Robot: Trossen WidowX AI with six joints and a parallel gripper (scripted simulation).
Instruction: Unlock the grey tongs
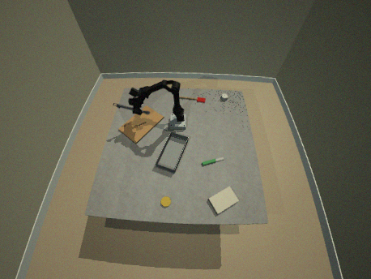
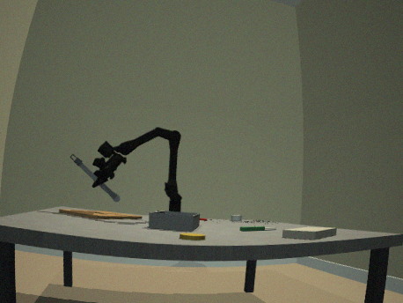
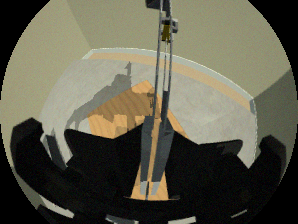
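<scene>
The grey tongs point(image 1: 125, 107) point(image 2: 84, 166) point(image 3: 163, 150) are held in the air across my gripper point(image 1: 138, 110) point(image 2: 96, 182) point(image 3: 158, 131), which is shut on their two arms. In the exterior view they slant, hinge end high at the left and tips low at the right. In the wrist view the brass-coloured lock piece point(image 3: 166, 33) shows near the hinge; the tips are close together with a narrow gap. Whether the lock is engaged cannot be told. The wooden board point(image 1: 150, 123) point(image 2: 101, 215) point(image 3: 102, 128) lies below the tongs.
The roasting tin point(image 1: 165, 168) point(image 2: 173, 221) stands in front of the arm's base. Also on the table are a yellow disc point(image 1: 165, 202) point(image 2: 192, 237), a green marker point(image 1: 209, 162), a cream block point(image 1: 223, 199), a red-headed tool point(image 1: 201, 100) and a small white cylinder point(image 1: 224, 96).
</scene>
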